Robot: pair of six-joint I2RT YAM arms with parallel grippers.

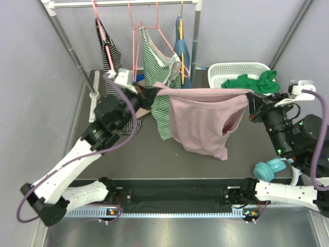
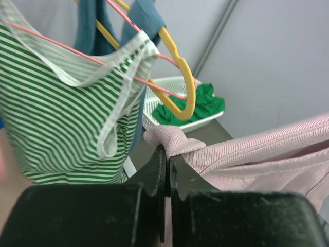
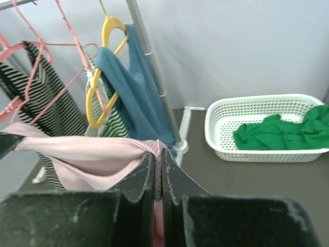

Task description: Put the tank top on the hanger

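Right of the white metal clothes rack (image 1: 123,4), a white plastic lattice basket (image 1: 221,69) holds a crumpled bright green cloth (image 1: 252,82). In front of the rack, the left gripper (image 1: 149,95) is pressed together on one corner of the dusty-pink ribbed tank top (image 1: 200,118). The right gripper (image 1: 252,103) pinches the opposite corner. The top edge is stretched between them and the hem droops toward the dark table (image 1: 149,154). The thin salmon-pink wire hanger (image 1: 134,51) hangs on the rack's rail, behind the left gripper.
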